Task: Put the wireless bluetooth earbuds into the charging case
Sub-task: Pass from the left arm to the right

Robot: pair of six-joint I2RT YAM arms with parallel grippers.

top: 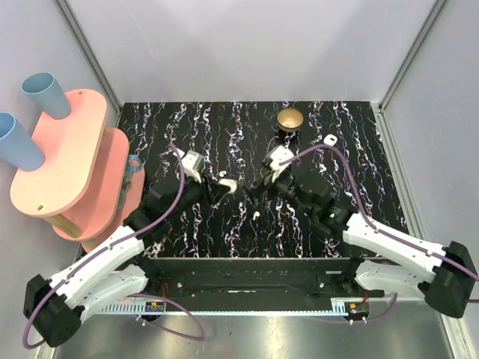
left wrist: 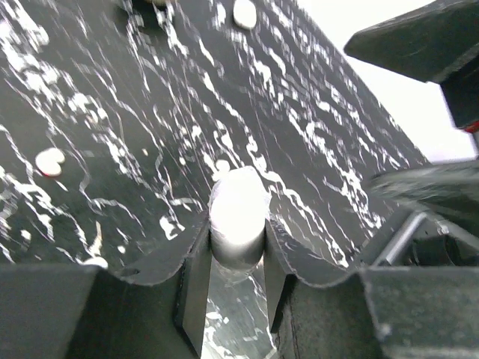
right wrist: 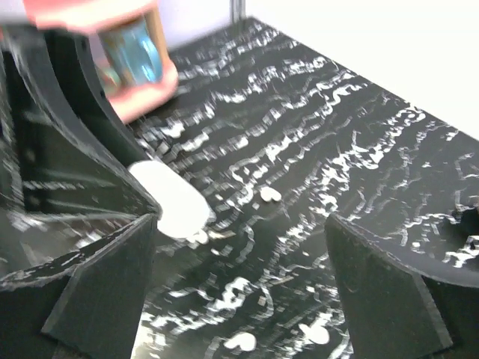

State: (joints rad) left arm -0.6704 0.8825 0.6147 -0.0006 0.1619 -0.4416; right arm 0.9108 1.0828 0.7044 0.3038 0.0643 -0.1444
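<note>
My left gripper (top: 224, 186) is shut on the charging case (left wrist: 238, 206), a smooth white pebble pinched between the two fingertips well above the black marbled table. The case also shows in the top view (top: 229, 184) and the right wrist view (right wrist: 171, 200). My right gripper (top: 257, 190) is open and empty, its jaws wide apart, just right of the case. One small white earbud (left wrist: 50, 161) lies on the table; a similar bud shows in the right wrist view (right wrist: 269, 194). A small white piece (top: 257, 215) lies just in front of the grippers.
A gold round dish (top: 290, 119) on a black base stands at the back. Another small white piece (top: 329, 139) lies to its right. A pink two-tier stand (top: 67, 161) with blue cups (top: 45, 93) stands off the table's left edge.
</note>
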